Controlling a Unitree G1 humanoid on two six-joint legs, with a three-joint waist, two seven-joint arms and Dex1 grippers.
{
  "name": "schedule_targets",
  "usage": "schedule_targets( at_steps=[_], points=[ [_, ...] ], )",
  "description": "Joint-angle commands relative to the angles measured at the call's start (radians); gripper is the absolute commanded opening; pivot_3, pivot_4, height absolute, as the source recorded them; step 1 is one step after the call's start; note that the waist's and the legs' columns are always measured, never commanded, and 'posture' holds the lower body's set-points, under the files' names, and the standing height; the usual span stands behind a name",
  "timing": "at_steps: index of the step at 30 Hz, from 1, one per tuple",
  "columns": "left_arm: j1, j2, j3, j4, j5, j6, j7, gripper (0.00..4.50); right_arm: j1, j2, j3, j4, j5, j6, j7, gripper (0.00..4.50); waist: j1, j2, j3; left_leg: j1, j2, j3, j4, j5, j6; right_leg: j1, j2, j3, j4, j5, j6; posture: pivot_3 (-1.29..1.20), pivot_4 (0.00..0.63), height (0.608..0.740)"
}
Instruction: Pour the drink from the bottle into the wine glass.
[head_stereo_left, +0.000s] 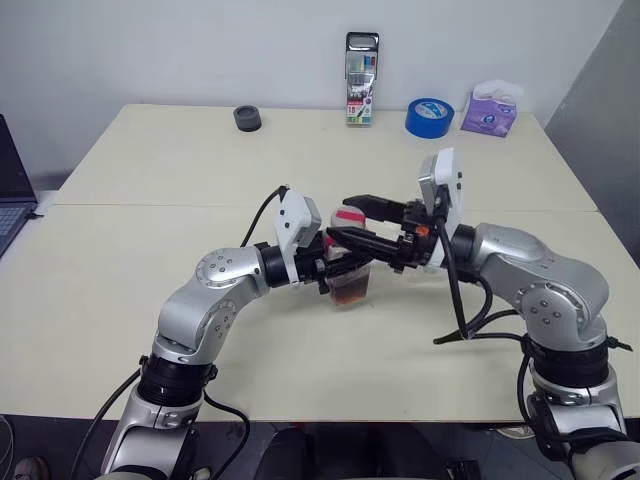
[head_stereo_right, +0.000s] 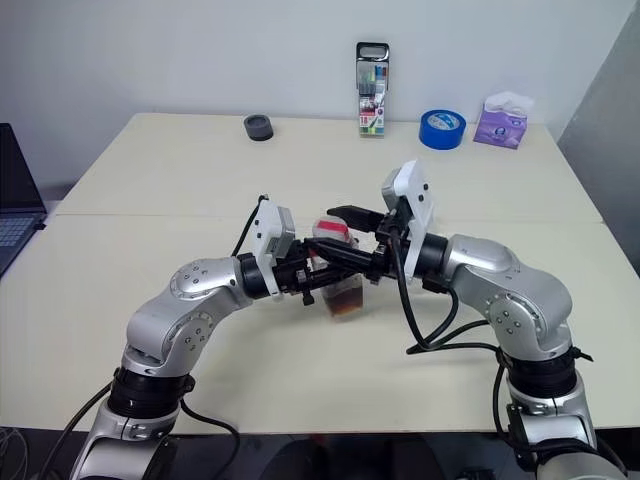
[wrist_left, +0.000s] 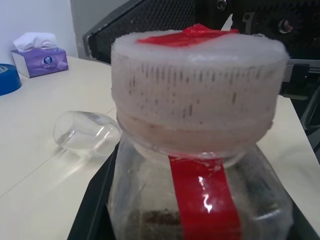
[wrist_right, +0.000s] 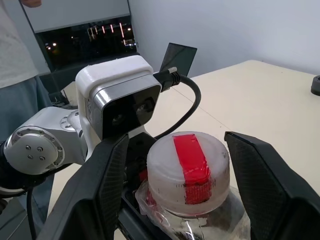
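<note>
The bottle stands upright at the middle of the table, clear plastic with a red stripe and a pale cap topped with red tape. The dark drink fills its bottom. My left gripper reaches in from the left and is shut on the bottle's body. My right gripper comes in level from the right, open, with its fingers on either side of the cap and a gap on each side. The wine glass lies on its side on the table beyond the bottle.
Along the table's far edge stand a black round object, a pen case, a blue tape roll and a purple tissue pack. A laptop sits at the left edge. A person stands near the table's left end.
</note>
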Motion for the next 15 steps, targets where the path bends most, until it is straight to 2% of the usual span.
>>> schedule_targets(
  at_steps=[1,3,5,7,8,12,15],
  points=[
    [-0.025,-0.002,0.019,-0.052,-0.016,-0.021,-0.003,1.8,-0.014,0.011,-0.019,-0.018,0.012,-0.017,-0.009,3.26,0.0,0.0,0.0,0.0,0.0,0.0,0.0,0.0,0.0,0.0,0.0,0.0,0.0,0.0,0.0,0.0,0.15,0.74],
    [-0.024,-0.001,0.017,-0.054,-0.015,-0.021,-0.003,1.8,-0.015,0.015,-0.021,-0.016,0.018,-0.015,-0.01,3.09,0.0,0.0,0.0,0.0,0.0,0.0,0.0,0.0,0.0,0.0,0.0,0.0,0.0,0.0,0.0,0.0,0.15,0.74],
    [-0.024,-0.002,0.015,-0.054,-0.014,-0.021,-0.002,1.8,-0.013,0.014,-0.019,-0.015,0.02,-0.016,-0.006,2.64,0.0,0.0,0.0,0.0,0.0,0.0,0.0,0.0,0.0,0.0,0.0,0.0,0.0,0.0,0.0,0.0,0.15,0.74],
    [-0.023,-0.002,0.014,-0.057,-0.014,-0.02,-0.003,1.8,-0.01,0.017,-0.019,-0.014,0.021,-0.016,-0.005,1.97,0.0,0.0,0.0,0.0,0.0,0.0,0.0,0.0,0.0,0.0,0.0,0.0,0.0,0.0,0.0,0.0,0.15,0.74],
    [-0.021,-0.001,0.015,-0.06,-0.015,-0.019,-0.003,1.8,-0.011,0.017,-0.017,-0.012,0.02,-0.018,-0.002,1.83,0.0,0.0,0.0,0.0,0.0,0.0,0.0,0.0,0.0,0.0,0.0,0.0,0.0,0.0,0.0,0.0,0.15,0.74],
    [-0.022,0.0,0.014,-0.068,-0.017,-0.015,-0.002,1.8,-0.015,0.01,0.002,0.015,0.0,-0.045,0.039,1.84,0.0,0.0,0.0,0.0,0.0,0.0,0.0,0.0,0.0,0.0,0.0,0.0,0.0,0.0,0.0,0.0,0.15,0.74],
    [-0.017,0.002,0.007,-0.113,-0.047,0.01,-0.01,1.8,-0.061,-0.027,0.055,0.098,-0.039,-0.12,0.205,1.84,-0.001,0.0,0.0,0.0,0.0,0.0,0.0,0.0,0.0,0.0,0.0,0.0,0.0,0.0,0.0,0.0,0.15,0.74]
  ],
)
